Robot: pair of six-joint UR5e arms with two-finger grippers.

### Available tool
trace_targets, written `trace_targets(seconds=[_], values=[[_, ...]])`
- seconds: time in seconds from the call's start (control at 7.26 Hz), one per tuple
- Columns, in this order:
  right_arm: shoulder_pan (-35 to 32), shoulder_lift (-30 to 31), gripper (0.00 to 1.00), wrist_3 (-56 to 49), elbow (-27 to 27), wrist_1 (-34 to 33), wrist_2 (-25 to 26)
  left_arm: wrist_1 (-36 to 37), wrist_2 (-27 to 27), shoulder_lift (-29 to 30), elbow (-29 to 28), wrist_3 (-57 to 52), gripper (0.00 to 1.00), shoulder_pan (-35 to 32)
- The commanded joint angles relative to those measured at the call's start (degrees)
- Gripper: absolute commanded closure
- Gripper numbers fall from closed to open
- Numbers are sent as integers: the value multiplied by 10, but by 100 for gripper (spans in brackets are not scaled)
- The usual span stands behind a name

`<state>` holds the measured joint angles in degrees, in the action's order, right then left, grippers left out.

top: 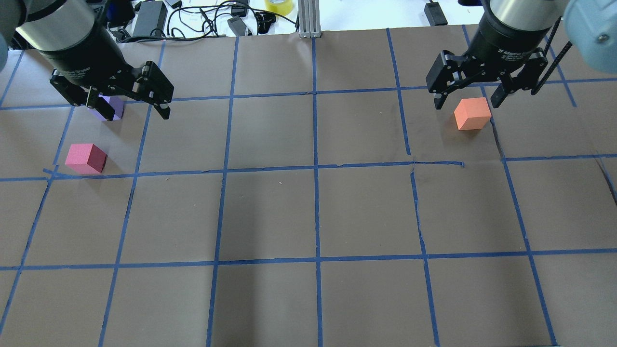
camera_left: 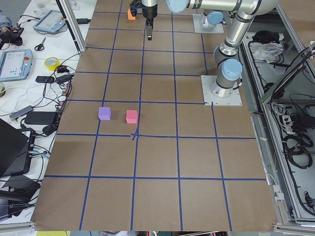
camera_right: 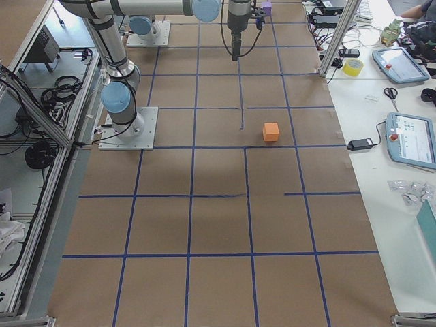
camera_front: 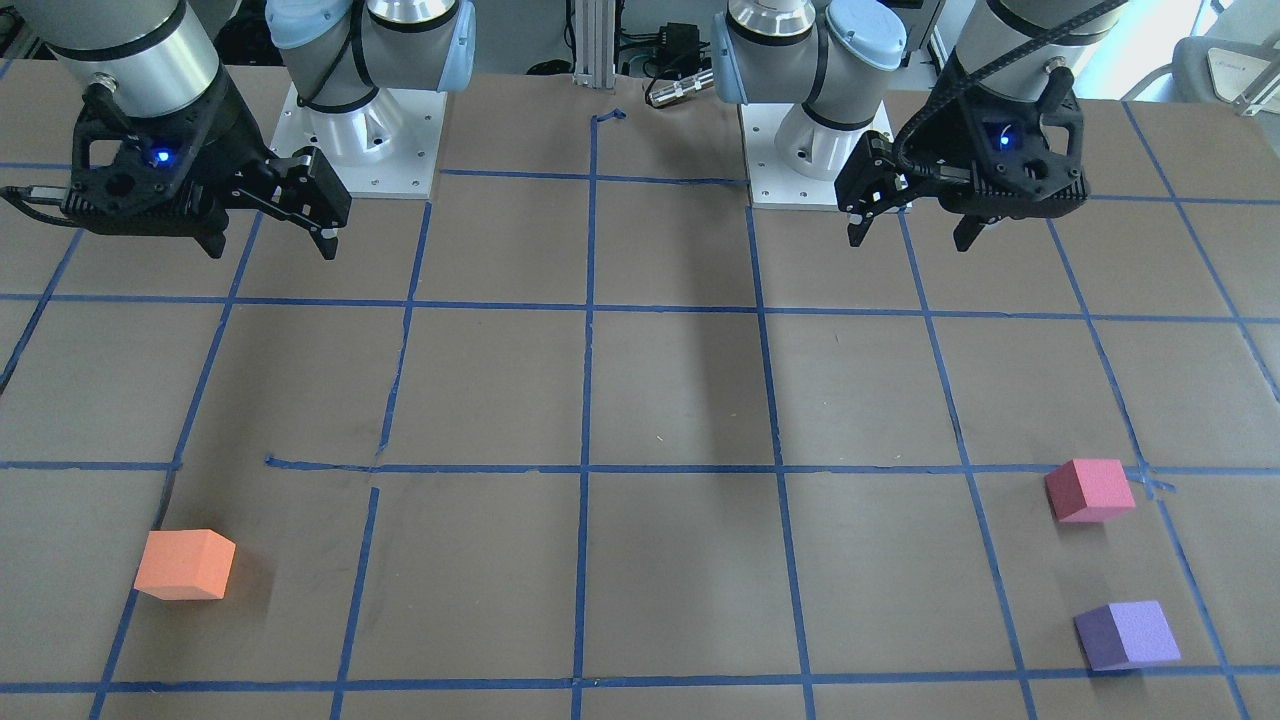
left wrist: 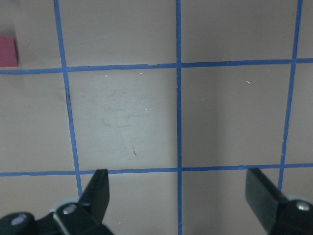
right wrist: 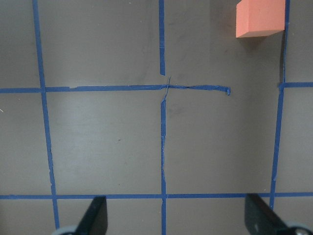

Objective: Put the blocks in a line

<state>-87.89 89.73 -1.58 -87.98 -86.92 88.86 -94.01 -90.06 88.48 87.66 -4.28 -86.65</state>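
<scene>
Fingers [left wrist: 98,193] on your left gripper [camera_front: 910,235] stand wide apart, raised above the table [camera_front: 660,390] and touching no block. Your right gripper [camera_front: 270,245] is spread the same way. Take the pinkish-red block [camera_front: 1090,490] as your mark; it rests beside a crossing of blue tape lines [camera_front: 1150,478]. The purple block [camera_front: 1128,635] sits near it but apart, on the side away from the robot. The orange block [camera_front: 185,565] lies well apart from it, across the table toward the robot's right. Your left gripper hangs on the robot's side of the pinkish-red block, and your right gripper is far off across the table.
</scene>
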Motion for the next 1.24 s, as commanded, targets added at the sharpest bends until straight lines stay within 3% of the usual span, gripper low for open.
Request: trace_targets(seconds=[0.0, 0.83, 1.1], values=[[0, 0, 0, 0, -1, 1, 0, 1, 2, 1, 1, 1, 0, 0], [5, -4, 0, -6, 1, -8, 3, -4, -1, 9, -1, -6, 0, 2], [5, -4, 0, -7, 0, -18, 1, 9, 7, 38, -9, 9, 0, 4]])
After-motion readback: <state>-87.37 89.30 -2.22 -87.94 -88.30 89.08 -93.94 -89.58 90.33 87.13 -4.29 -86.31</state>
